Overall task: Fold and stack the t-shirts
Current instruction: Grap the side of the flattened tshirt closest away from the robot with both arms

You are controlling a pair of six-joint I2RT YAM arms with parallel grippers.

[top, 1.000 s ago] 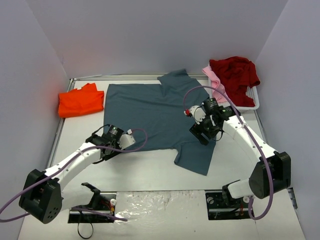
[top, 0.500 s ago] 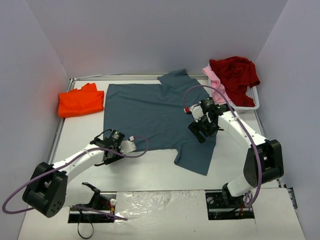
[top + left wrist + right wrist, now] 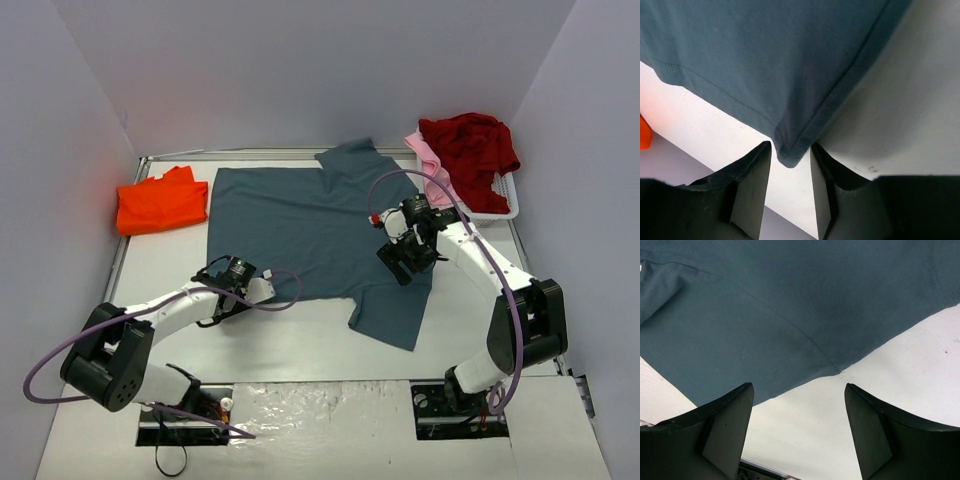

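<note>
— Where's the slate blue-grey cloth t-shirt [image 3: 290, 225]?
— It's spread flat across the middle of the white surface [image 3: 300, 335] in the top view.
— And the left pincer [image 3: 791, 146]?
— It's at the shirt's lower left corner. Its jaws are narrowly parted, and the hem corner pokes between them.
— And the right pincer [image 3: 799, 405]?
— It gapes wide with nothing in it, low over the sleeve seam at centre right. The cloth fills the upper part of its wrist view, above the fingertips.

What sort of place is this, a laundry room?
Probably a robot test bench, not a home: a white table boxed in by plain walls, a left arm and right arm bolted at its edge, a blue-grey shirt spread out.
</note>
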